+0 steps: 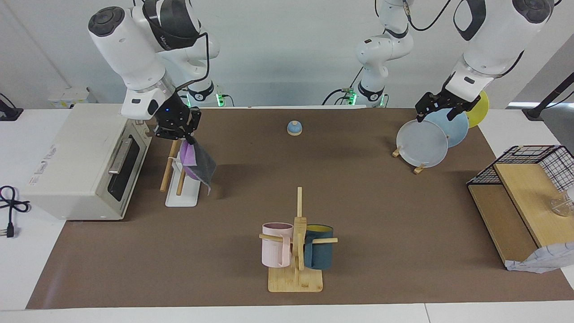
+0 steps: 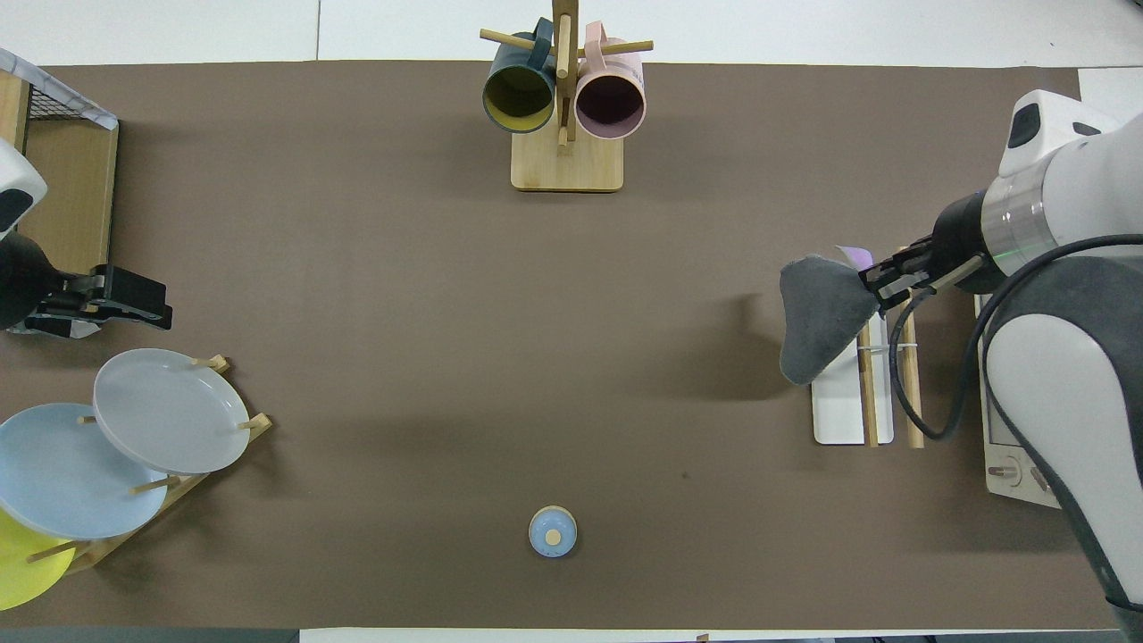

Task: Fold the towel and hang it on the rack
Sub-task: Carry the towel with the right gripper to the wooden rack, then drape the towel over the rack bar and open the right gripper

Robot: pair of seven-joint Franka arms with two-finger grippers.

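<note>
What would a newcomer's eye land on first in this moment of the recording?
Most striking is the towel, purple and dark grey, dangling from the shut right claw over the rack in front of the toaster oven. Next, the mug stand with its pink and teal mugs at the table edge farthest from the robots. The left claw hangs open above the plate stand.

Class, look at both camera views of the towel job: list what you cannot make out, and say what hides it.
- Overhead view: the towel covers part of the rack.
- Facing view: whether the towel touches a rod; too small to tell.
- Overhead view: the oven lies largely under the right arm.
</note>
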